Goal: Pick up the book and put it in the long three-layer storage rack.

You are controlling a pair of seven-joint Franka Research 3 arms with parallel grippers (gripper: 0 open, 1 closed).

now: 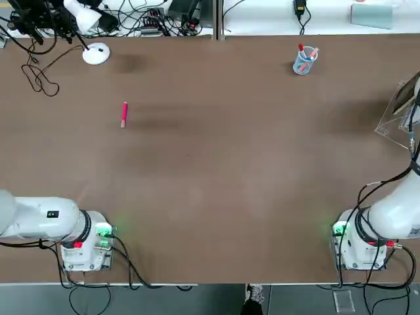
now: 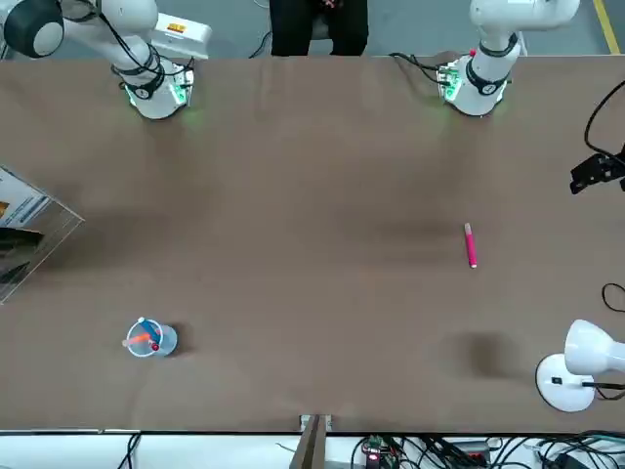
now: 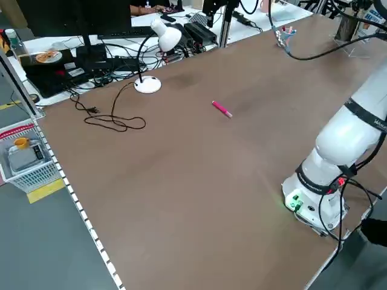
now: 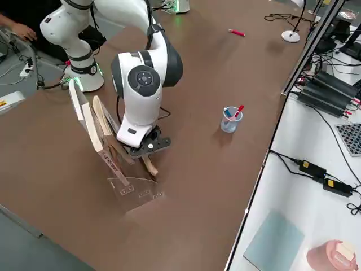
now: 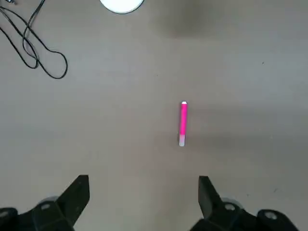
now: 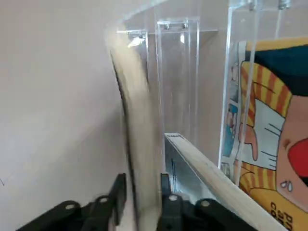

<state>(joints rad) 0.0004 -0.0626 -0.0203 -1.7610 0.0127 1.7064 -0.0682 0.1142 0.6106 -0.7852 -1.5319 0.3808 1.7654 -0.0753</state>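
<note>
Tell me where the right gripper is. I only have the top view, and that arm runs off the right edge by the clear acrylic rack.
Observer: In the right side view, the right gripper is low at the clear acrylic three-layer rack.
Operator: Is the thin paperback book in it?
Observer: In the right wrist view, its pale edge stands upright between the clear panes. Which tier, I cannot tell.
Operator: Anything else in there?
Observer: A bright comic-cover book sits behind the next pane.
</note>
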